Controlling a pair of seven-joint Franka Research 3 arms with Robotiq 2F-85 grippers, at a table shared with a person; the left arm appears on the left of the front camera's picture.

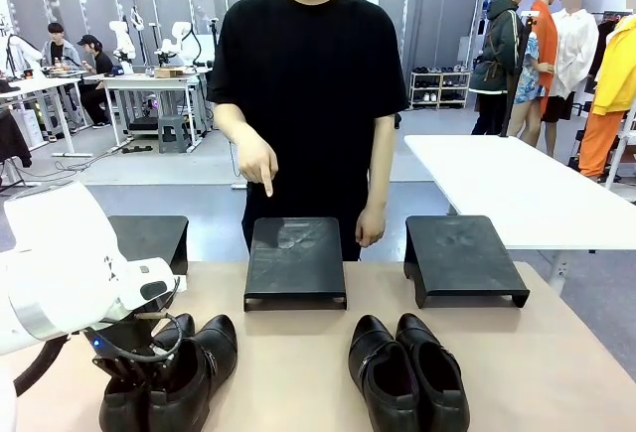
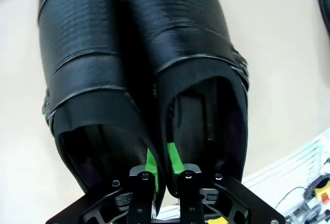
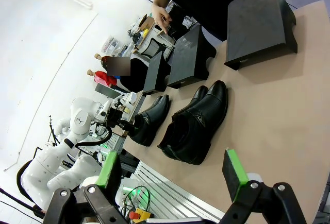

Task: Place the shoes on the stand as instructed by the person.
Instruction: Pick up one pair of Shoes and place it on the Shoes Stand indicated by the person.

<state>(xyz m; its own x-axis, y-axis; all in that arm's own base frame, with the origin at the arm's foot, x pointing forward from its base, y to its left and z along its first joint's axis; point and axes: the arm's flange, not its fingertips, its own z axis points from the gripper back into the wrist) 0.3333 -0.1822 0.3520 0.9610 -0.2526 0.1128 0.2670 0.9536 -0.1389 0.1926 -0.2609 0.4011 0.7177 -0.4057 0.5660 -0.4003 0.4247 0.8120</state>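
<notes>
At the lower left of the front view, the left pincer is set down on the heel end of the left pair of shoes. In the left wrist view its green pads are seen at the bottom middle, pressed close together. One pad is put inside each shoe. The two inner walls of the pair are pinched between the pads. The toes of this pair are pointed to the top of that view, away from the pincer.

The right pincer is seen at the bottom of the right wrist view. Its fingers are spread wide and nothing is held between them. The right pair of shoes is laid in the middle of that view, well apart from this pincer.

In the front view both pairs are laid on the table along the bottom of the frame, the left pair at the lower left and the right pair at the bottom middle. Their toes are turned to the top of the frame. Above them three black stands are set in a row. The person is seen at the top middle. One hand is held out with a finger pointed down at the middle stand.
</notes>
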